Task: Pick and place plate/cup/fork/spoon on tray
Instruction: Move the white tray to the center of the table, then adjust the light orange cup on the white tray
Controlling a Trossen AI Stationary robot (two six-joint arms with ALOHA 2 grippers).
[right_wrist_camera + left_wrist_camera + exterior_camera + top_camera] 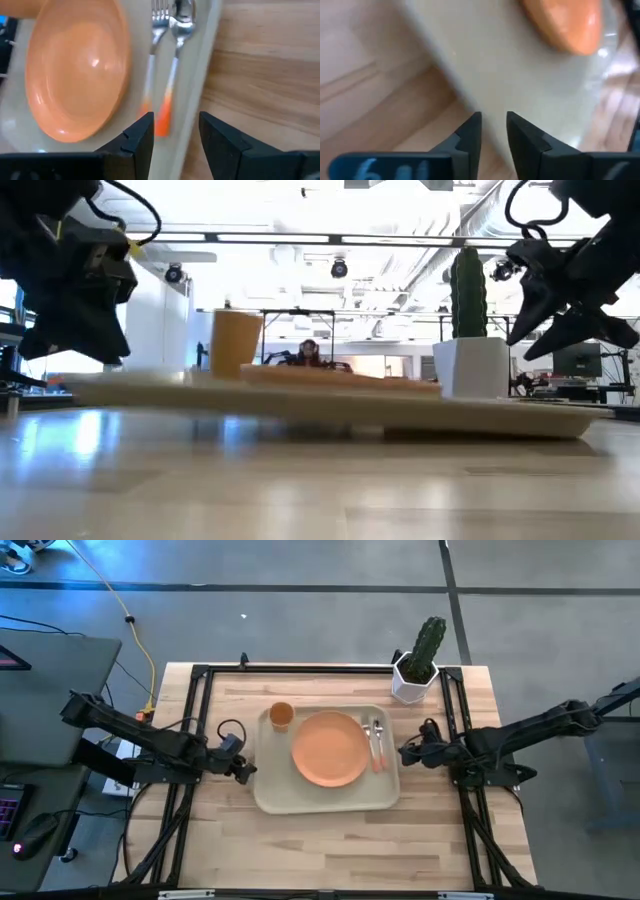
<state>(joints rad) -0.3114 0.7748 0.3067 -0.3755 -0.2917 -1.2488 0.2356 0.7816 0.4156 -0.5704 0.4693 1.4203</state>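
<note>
My right hand (172,132) hangs just off the tray's right rim, fingers apart, nothing between them. Right past the fingertips: the tray (200,95) edge, then the spoon (175,55) and the fork (152,55) lying side by side along that edge, handles toward me, bowl and tines pointing away. Beyond those, the plate (75,75) sits flat in the tray's middle.

My left hand (493,131) is over the tabletop (330,850) at the tray's left rim, fingers a narrow gap apart, holding nothing. Ahead of it runs bare tray floor, then the plate's rim.

From above: tray (325,802) centred on the tabletop, plate (329,748) in the middle, cup (281,716) upright in the far-left corner, fork (372,745) and spoon (379,743) along the right side. My left hand (242,768) and right hand (407,753) flank the tray, both off it.

Judgement: all four pieces appear to be on the tray, but the work looks unfinished; my left hand is still closing. The next move calls for reaching my left hand in to the cup without brushing the rim.

Farther off: a white pot with a cactus (420,665) stands beyond the tray's far-right corner, close to my right arm's path, the one thing I could clip on retreat. Cables trail across the floor on the left.
</note>
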